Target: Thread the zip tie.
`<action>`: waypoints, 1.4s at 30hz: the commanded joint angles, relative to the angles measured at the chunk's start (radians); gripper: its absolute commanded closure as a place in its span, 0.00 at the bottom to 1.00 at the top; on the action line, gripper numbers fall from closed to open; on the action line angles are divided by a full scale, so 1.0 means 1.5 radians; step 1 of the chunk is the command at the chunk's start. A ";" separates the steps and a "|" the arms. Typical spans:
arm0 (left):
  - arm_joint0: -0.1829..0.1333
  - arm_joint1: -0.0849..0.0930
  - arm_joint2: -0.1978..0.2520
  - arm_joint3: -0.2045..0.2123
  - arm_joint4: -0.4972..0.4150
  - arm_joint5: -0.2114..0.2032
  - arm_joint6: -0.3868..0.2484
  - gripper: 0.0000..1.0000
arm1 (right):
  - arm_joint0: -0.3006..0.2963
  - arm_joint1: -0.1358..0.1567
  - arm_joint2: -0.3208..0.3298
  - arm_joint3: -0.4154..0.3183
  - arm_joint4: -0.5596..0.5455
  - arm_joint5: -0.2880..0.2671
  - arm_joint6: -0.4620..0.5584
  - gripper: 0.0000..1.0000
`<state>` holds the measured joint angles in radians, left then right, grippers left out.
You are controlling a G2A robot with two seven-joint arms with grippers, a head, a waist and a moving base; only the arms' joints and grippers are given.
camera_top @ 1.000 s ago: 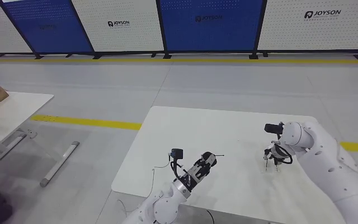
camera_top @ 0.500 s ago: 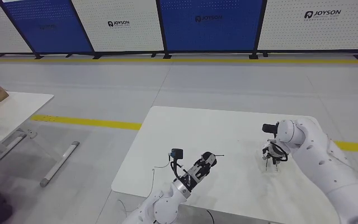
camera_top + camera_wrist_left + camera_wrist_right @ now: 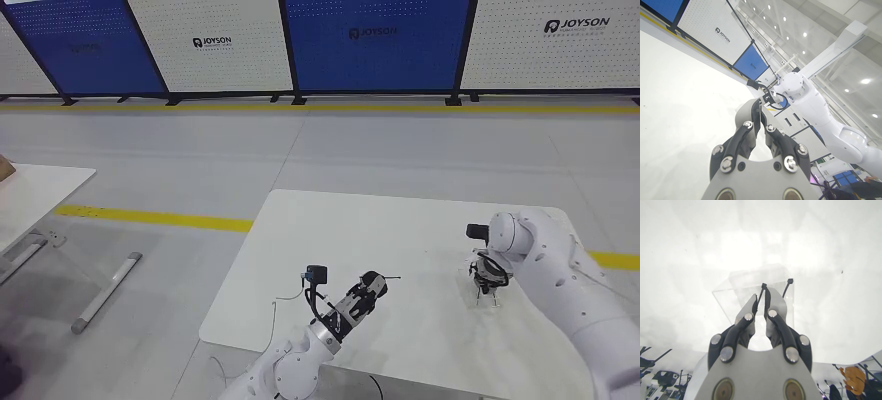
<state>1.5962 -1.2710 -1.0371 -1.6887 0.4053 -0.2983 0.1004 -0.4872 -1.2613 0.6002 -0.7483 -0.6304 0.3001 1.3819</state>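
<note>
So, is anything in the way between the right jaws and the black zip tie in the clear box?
Nothing visible. The thin black plastic zip tie stands in the clear plastic box, its strap between the right jaws. A second black tie leans beside them.

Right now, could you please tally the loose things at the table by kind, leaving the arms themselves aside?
Black zip ties: 3 (first zip tie in the left gripper; second zip tie and third zip tie in the clear box)
Clear box: 1
Total: 4
</note>
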 commanded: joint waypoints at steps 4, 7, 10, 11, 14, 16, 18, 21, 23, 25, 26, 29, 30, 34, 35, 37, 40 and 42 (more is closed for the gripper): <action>0.000 0.000 0.000 0.000 0.000 0.000 0.000 1.00 | 0.006 -0.009 -0.003 0.020 -0.001 -0.006 -0.004 1.00; 0.000 0.000 0.000 0.000 0.000 0.000 0.000 1.00 | 0.009 -0.012 -0.002 0.025 -0.002 -0.012 -0.006 1.00; 0.000 0.000 0.000 0.000 0.000 0.000 0.000 1.00 | 0.008 -0.013 0.002 0.024 -0.005 -0.014 -0.009 1.00; 0.000 0.000 0.000 0.000 0.000 0.000 0.000 1.00 | 0.008 -0.012 0.004 0.021 -0.006 -0.015 -0.008 1.00; 0.000 0.000 0.000 0.000 0.000 0.000 0.000 1.00 | 0.003 -0.007 0.015 0.007 -0.003 -0.036 0.000 1.00; 0.000 0.000 0.000 0.000 0.000 0.000 0.000 1.00 | -0.001 -0.001 0.022 -0.006 -0.013 -0.028 0.003 1.00; 0.000 0.000 0.000 0.000 0.000 0.000 0.000 1.00 | -0.007 0.006 0.033 -0.025 -0.015 -0.032 0.005 1.00; 0.000 0.000 0.000 0.000 0.000 0.000 0.000 1.00 | -0.024 0.021 0.059 -0.067 -0.018 -0.032 0.002 1.00; 0.000 0.000 0.000 0.000 0.000 0.000 0.000 1.00 | -0.042 0.036 0.087 -0.104 -0.020 -0.026 -0.009 1.00; 0.000 0.000 0.000 0.000 0.000 0.000 0.000 1.00 | -0.070 0.053 0.125 -0.156 -0.013 -0.023 -0.029 1.00; 0.000 0.000 0.000 0.000 0.000 0.000 0.000 1.00 | -0.085 0.061 0.145 -0.180 -0.009 -0.019 -0.038 1.00; 0.000 0.000 0.000 0.000 0.000 0.000 0.000 1.00 | -0.143 0.088 0.210 -0.268 -0.005 -0.015 -0.056 1.00; 0.000 0.000 0.000 0.000 0.000 0.000 0.000 1.00 | -0.162 0.096 0.230 -0.294 -0.003 -0.016 -0.059 1.00; 0.000 0.000 0.000 0.000 0.000 0.000 0.000 1.00 | -0.245 0.123 0.316 -0.397 0.009 -0.020 -0.076 1.00; 0.000 0.000 0.000 0.000 0.000 0.000 0.000 1.00 | -0.262 0.128 0.333 -0.416 0.013 -0.022 -0.078 1.00; 0.000 0.000 0.000 0.000 0.000 0.000 0.000 1.00 | -0.294 0.137 0.363 -0.450 0.014 -0.026 -0.076 1.00; 0.000 0.000 0.000 0.000 0.000 0.000 0.000 1.00 | -0.311 0.144 0.379 -0.463 0.014 -0.027 -0.055 1.00; 0.000 0.000 0.000 0.000 0.000 0.000 0.000 1.00 | -0.311 0.144 0.379 -0.463 0.014 -0.027 -0.055 1.00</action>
<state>1.5962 -1.2710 -1.0371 -1.6887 0.4053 -0.2983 0.1004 -0.9546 -1.0456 1.1703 -1.4436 -0.6099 0.2596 1.3006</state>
